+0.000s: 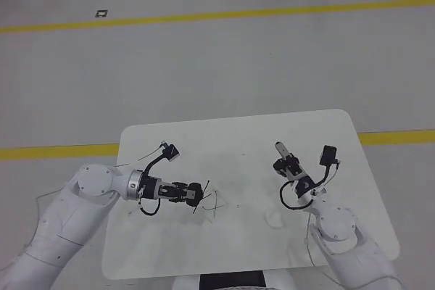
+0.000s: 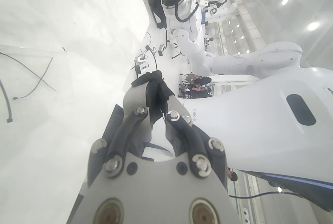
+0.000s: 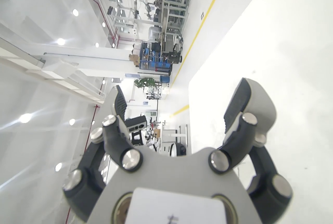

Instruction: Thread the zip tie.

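My left gripper (image 1: 200,193) is high over the white table (image 1: 239,138), left of centre, with its fingers (image 2: 153,94) pressed together. A thin black zip tie (image 2: 153,59) sticks out past the tips, so the gripper appears shut on it. In the top view this tie (image 1: 206,186) shows as a short dark line across the fingertips. Just to the right, loose black zip ties (image 1: 216,205) lie crossed on the table, and they appear again in the left wrist view (image 2: 39,79). My right gripper (image 1: 278,146) hovers over the table's right half, open and holding nothing (image 3: 179,87).
Another black zip tie (image 2: 6,102) curves on the table near the crossed ones. The far table edge (image 3: 208,63) lies ahead of the right gripper. Yellow floor lines (image 1: 203,16) run beyond the table.
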Controlling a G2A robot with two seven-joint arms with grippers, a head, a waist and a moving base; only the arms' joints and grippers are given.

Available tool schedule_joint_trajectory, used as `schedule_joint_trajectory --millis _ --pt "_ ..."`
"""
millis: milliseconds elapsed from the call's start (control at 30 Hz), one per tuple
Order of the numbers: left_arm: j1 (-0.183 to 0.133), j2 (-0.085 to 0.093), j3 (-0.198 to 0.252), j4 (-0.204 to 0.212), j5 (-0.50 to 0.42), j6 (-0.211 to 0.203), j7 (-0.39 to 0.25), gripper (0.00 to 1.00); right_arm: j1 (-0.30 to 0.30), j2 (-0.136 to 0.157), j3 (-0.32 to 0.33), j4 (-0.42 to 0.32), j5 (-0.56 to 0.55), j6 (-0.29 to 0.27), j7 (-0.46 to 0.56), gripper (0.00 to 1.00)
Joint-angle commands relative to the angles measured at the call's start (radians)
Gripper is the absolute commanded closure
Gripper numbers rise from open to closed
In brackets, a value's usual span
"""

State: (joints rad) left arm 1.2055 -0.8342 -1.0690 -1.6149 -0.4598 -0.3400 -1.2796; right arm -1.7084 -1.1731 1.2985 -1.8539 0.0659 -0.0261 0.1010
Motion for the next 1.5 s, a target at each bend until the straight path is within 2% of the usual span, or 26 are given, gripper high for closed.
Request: schedule_joint_trajectory --millis 0,400,533,667,967,1467 --pt "0.000 0.000 0.000 0.000 0.000 0.000 0.000 1.00 -0.001 0.000 0.002 0.000 0.001 0.000 -0.001 0.00" --pt "0.000 0.000 0.000 0.000 0.000 0.000 0.000 1.00 0.000 0.000 0.000 0.001 0.006 -0.001 0.007 0.00" --pt "0.000 0.000 0.000 0.000 0.000 0.000 0.000 1.00 0.041 0.002 -0.015 0.020 0.045 -0.019 0.168 0.00" --pt "0.000 0.000 0.000 0.000 0.000 0.000 0.000 1.00 0.107 0.003 -0.044 0.067 0.084 -0.053 0.337 0.00" --pt "0.000 0.000 0.000 0.000 0.000 0.000 0.000 1.00 0.288 -0.013 -0.159 0.226 0.197 -0.127 0.617 0.00" --pt "0.000 0.000 0.000 0.000 0.000 0.000 0.000 1.00 0.288 -0.013 -0.159 0.226 0.197 -0.127 0.617 0.00"
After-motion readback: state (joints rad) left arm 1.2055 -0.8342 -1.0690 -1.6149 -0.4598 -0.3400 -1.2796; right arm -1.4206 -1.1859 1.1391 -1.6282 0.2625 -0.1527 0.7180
